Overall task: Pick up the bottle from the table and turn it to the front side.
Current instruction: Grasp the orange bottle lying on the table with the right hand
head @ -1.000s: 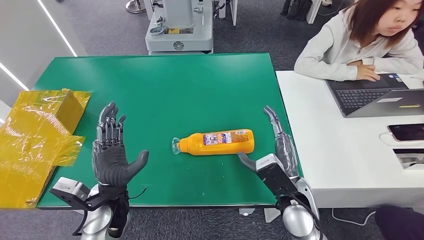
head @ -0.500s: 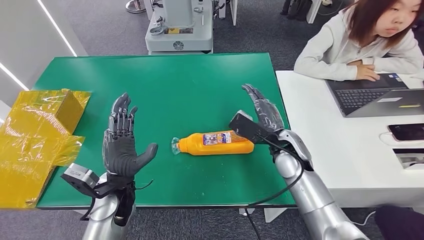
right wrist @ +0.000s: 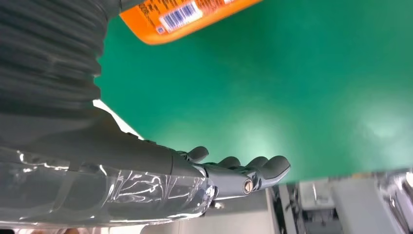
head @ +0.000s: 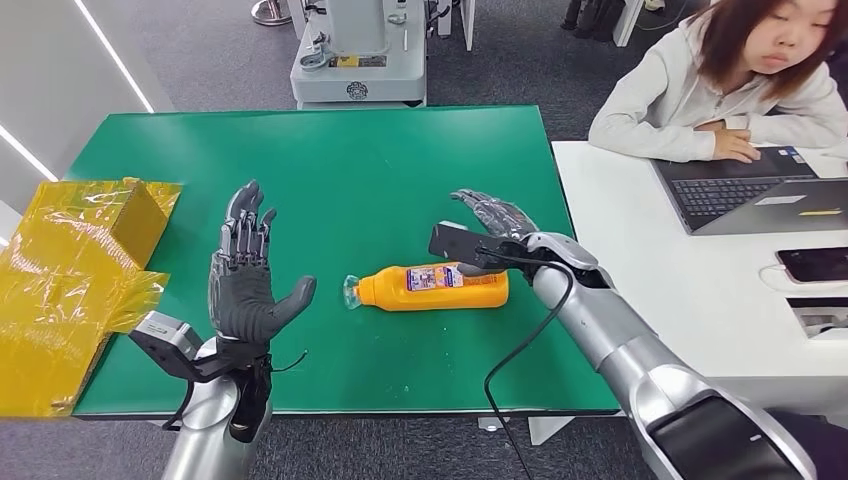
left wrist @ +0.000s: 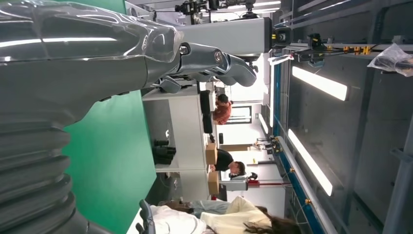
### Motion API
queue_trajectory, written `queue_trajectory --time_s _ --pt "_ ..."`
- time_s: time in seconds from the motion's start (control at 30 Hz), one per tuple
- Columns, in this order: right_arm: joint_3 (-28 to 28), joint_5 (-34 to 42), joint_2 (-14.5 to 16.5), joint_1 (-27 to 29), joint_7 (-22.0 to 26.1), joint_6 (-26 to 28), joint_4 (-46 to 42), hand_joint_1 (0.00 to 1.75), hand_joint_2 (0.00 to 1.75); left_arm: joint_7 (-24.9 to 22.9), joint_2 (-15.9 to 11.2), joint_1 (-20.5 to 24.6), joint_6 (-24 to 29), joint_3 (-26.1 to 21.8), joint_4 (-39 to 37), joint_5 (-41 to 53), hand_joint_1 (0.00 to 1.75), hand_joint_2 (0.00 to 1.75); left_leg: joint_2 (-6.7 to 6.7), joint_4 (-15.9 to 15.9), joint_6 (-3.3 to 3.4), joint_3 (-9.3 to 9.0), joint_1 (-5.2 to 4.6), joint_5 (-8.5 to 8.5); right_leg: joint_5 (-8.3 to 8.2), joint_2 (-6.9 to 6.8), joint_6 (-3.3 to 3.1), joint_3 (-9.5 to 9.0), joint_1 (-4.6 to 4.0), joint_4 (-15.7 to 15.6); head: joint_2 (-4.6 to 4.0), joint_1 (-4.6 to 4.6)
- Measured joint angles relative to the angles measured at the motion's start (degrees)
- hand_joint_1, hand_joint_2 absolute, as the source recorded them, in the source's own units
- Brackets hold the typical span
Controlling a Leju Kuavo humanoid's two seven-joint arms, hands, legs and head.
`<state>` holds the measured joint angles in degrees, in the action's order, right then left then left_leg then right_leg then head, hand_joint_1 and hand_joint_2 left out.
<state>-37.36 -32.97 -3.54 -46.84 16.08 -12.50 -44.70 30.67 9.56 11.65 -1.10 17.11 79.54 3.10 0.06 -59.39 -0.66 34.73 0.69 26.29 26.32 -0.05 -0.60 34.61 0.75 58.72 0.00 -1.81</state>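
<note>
Bottle (head: pixel 430 286) lies on its side on the green table (head: pixel 330 170); right hand (head: pixel 490 222) hovers above its base, fingers spread, holding nothing; left hand (head: pixel 243 290) upright nearby, fingers spread.

The head view looks forward and steeply down on the green table (head: pixel 330 160), arms entering from 6 o'clock. The left wrist view, turned sideways, looks close past the left hand (left wrist: pixel 214 61) across the room. The right wrist view sits close behind the right hand (right wrist: pixel 234 173), sharing the table and the bottle (right wrist: pixel 180 17).
</note>
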Motion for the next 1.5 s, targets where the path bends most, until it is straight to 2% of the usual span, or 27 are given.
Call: queue_trajectory --time_s 0.27,0.63,1.5 --pt "-2.99 3.53 -0.09 -1.47 2.23 -0.91 4.3 0.0 1.75 0.01 -0.48 -0.27 0.03 0.0 -0.53 0.33 0.0 1.75 0.0 0.0 0.0 0.0 0.0 0.0 0.0 0.0 0.0 0.0 0.0 0.0 0.0 0.0" --pt "-6.99 6.68 0.47 -2.73 1.92 -3.0 7.9 0.0 1.75 -0.31 -0.76 -0.53 0.37 0.0 -0.65 0.55 0.0 1.75 -0.01 0.0 0.0 0.0 0.0 0.0 0.0 -0.01 0.0 -0.01 0.0 0.0 0.0 0.0" --pt "-12.69 8.35 0.24 -1.75 2.42 -4.31 12.17 0.0 1.75 -1.68 -0.29 0.16 -0.13 0.0 -1.28 0.21 0.0 1.75 0.01 -0.01 0.0 -0.03 0.0 0.0 0.0 0.01 0.0 0.01 0.0 0.0 0.0 0.0"
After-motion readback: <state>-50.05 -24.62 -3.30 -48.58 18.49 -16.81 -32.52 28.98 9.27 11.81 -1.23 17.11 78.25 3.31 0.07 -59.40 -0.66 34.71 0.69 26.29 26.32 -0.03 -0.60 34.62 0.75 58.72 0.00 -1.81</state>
